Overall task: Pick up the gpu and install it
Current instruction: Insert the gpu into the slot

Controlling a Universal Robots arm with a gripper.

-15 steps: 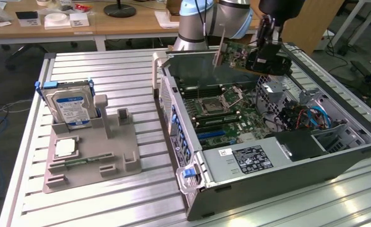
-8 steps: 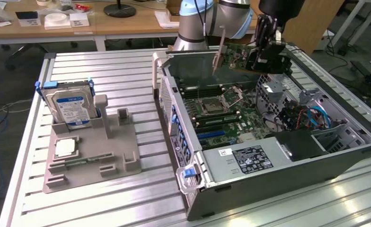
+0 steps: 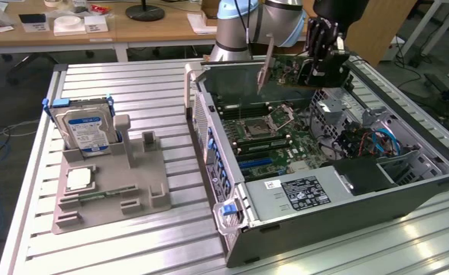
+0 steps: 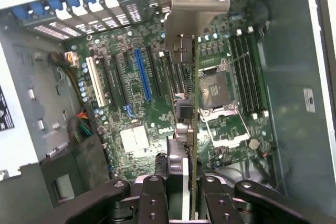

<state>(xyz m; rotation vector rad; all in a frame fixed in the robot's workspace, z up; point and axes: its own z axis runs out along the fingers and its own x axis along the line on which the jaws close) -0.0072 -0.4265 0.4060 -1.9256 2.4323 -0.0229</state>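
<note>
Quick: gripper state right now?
The gripper is closed on the gpu, holding it above the open computer case.

Bright, even light comes from above. Glare whitens the ribbed silver metal table [image 3: 419,235] at near right; the open grey computer case [image 3: 362,209] is shadowed inside.

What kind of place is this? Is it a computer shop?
Probably a robotics lab or workshop, not a shop: a robot arm with its gripper holding the gpu over an open computer case, on a slotted metal table, with wooden desks behind.
</note>
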